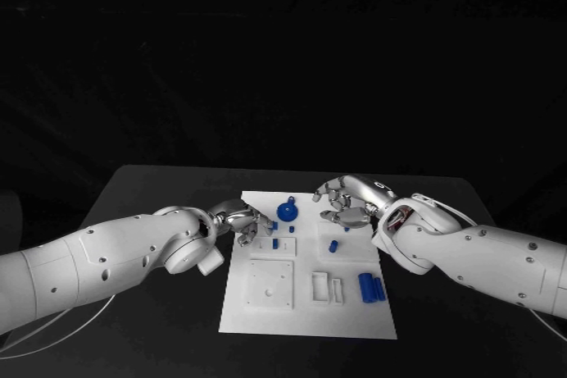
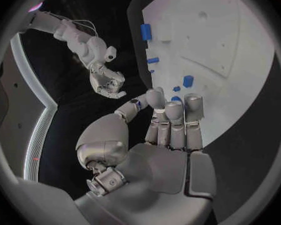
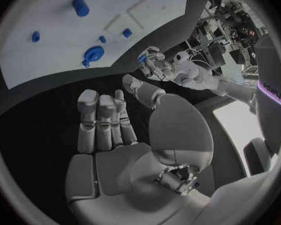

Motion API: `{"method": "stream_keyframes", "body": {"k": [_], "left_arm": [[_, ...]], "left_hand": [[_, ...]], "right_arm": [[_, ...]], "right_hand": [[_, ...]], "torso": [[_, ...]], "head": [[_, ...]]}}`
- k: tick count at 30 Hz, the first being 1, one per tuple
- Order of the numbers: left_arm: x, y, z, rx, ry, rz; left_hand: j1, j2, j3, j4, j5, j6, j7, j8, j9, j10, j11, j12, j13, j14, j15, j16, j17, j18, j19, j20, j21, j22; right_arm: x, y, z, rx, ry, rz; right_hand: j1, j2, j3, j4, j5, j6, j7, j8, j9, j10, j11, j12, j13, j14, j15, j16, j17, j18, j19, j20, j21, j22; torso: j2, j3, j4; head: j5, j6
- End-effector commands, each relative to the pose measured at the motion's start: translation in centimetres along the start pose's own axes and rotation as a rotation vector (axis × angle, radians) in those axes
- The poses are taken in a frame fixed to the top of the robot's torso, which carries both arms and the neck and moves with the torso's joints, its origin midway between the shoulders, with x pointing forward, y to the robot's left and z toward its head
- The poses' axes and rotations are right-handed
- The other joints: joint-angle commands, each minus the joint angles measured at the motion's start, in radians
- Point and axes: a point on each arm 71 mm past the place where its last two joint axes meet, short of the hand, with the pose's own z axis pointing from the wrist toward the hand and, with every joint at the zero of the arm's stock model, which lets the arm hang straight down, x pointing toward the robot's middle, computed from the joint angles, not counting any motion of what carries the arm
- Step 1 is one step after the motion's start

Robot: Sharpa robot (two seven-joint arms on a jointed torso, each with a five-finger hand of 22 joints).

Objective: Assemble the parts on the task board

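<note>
Bench [image 1: 154, 189]: black, dark room behind.
Task board [image 1: 269, 321]: white, mid-bench, long axis 12–6 o'clock.
Parts: blue round piece [image 1: 288, 210] at the board's 12 o'clock end; blue cylinder [image 1: 371, 287] lies along 12–6 near 4 o'clock.
Left hand [image 1: 242, 224]: at the board's 10 o'clock edge, pinching a small blue part [image 3: 141, 59].
Right hand [image 1: 342, 199]: over the 1 o'clock corner, fingers loosely apart, holds nothing.

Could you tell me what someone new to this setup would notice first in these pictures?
The white task board in the middle of the black table, dotted with small blue parts, stands out first. Next, the left hand and right hand over the board's far end, flanking a round blue part.
</note>
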Motion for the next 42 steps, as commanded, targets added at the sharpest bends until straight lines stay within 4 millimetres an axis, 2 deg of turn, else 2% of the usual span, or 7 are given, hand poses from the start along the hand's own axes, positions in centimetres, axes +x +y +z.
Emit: {"method": "stream_keyframes", "body": {"k": [1,9,10,12,13,31,42], "left_arm": [[-1.1,0.2,0.1,-0.143,-0.049,0.173],[-1.8,0.4,0.3,-0.298,-0.085,0.353],[-1.8,0.3,0.4,-0.300,-0.087,0.362],[-1.7,0.2,0.5,-0.306,-0.090,0.392],[-1.7,0.2,0.5,-0.310,-0.093,0.406],[0.2,0.1,1.6,-0.313,-0.067,0.473],[0.9,-0.1,2.0,-0.307,-0.056,0.478]], "left_hand": [[0.003,-0.011,0.005,-0.012,0.141,0.184,-0.061,0.003,0.002,0.007,-0.013,-0.003,-0.003,-0.009,-0.048,0.006,-0.003,-0.001,0.013,-0.139,0.006,0.011],[0.002,-0.027,0.008,-0.011,0.188,0.217,-0.072,0.002,0.006,0.051,-0.024,-0.018,-0.012,0.030,-0.056,0.003,-0.014,0.004,0.044,-0.145,0.009,0.005],[0.004,-0.032,0.016,-0.011,0.185,0.220,-0.073,0.001,0.006,0.055,-0.025,-0.021,-0.013,0.034,-0.057,0.002,-0.015,0.005,0.047,-0.146,0.009,0.004],[0.025,-0.064,0.074,-0.006,0.122,0.227,-0.074,-0.002,0.006,0.066,-0.028,-0.029,-0.017,0.043,-0.059,-0.002,-0.019,0.008,0.053,-0.147,0.005,0.001],[0.014,-0.065,0.095,-0.006,0.113,0.233,-0.075,-0.005,0.006,0.074,-0.026,-0.034,-0.019,0.050,-0.057,-0.004,-0.021,0.006,0.061,-0.146,0.005,-0.001],[-0.012,-0.064,0.115,-0.006,0.098,0.250,-0.077,-0.008,0.009,0.096,-0.027,-0.040,-0.018,0.067,-0.056,-0.005,-0.024,0.007,0.077,-0.147,0.006,-0.002],[-0.026,-0.057,0.118,-0.004,0.029,0.277,-0.082,-0.008,0.012,0.120,-0.031,-0.041,-0.012,0.084,-0.057,-0.001,-0.020,0.011,0.091,-0.149,0.007,-0.003]], "right_arm": [[-0.9,-0.7,0.2,0.034,-0.041,0.028],[-3.1,-2.3,0.7,0.078,-0.095,0.028],[-3.2,-2.4,0.8,0.082,-0.100,0.029],[-3.5,-2.7,0.9,0.092,-0.109,0.031],[-3.7,-2.8,0.9,0.096,-0.111,0.031],[-4.0,-2.7,1.3,0.097,-0.116,0.041],[-3.9,-2.5,1.4,0.094,-0.112,0.043]], "right_hand": [[0.005,-0.009,0.006,0.000,-0.004,-0.013,0.020,-0.003,-0.001,0.001,0.008,0.002,-0.001,0.000,0.006,0.000,-0.001,0.075,0.000,-0.006,-0.005,0.008],[0.010,-0.011,0.011,0.000,-0.003,-0.012,0.021,-0.003,-0.002,0.001,0.009,0.002,-0.002,0.000,0.006,-0.001,-0.002,0.075,0.000,-0.005,-0.006,0.008],[0.010,-0.011,0.012,0.000,-0.003,-0.012,0.021,-0.003,-0.002,0.001,0.009,0.002,-0.002,0.000,0.006,-0.001,-0.002,0.075,0.000,-0.005,-0.006,0.008],[0.011,-0.012,0.013,-0.001,-0.003,-0.011,0.021,-0.003,-0.002,0.001,0.009,0.002,-0.002,0.000,0.006,-0.001,-0.002,0.075,0.000,-0.005,-0.006,0.008],[0.011,-0.012,0.013,-0.001,-0.003,-0.011,0.021,-0.003,-0.002,0.001,0.009,0.002,-0.003,0.000,0.006,-0.001,-0.002,0.075,0.000,-0.005,-0.006,0.008],[0.023,-0.011,0.030,-0.004,0.010,-0.009,0.021,-0.003,-0.005,0.001,0.009,0.003,-0.005,0.001,0.007,-0.001,-0.003,0.075,0.000,-0.002,-0.008,0.010],[0.022,-0.011,0.039,-0.010,0.044,-0.007,0.021,-0.004,-0.009,0.000,0.009,0.005,-0.008,0.001,0.007,-0.001,-0.004,0.075,0.001,0.000,-0.008,0.012]], "torso": [[-0.001,0.0008,0.0021],[-0.005,0.0031,0.0007],[-0.005,0.0033,0.0006],[-0.004,0.0028,0.0012],[-0.004,0.0023,0.0020],[-0.003,0.0015,0.0013],[-0.004,0.0030,0.0008]], "head": [[0.002,0.000],[0.005,-0.005],[0.006,-0.006],[0.005,-0.006],[0.004,-0.007],[0.010,-0.016],[0.009,-0.021]]}}
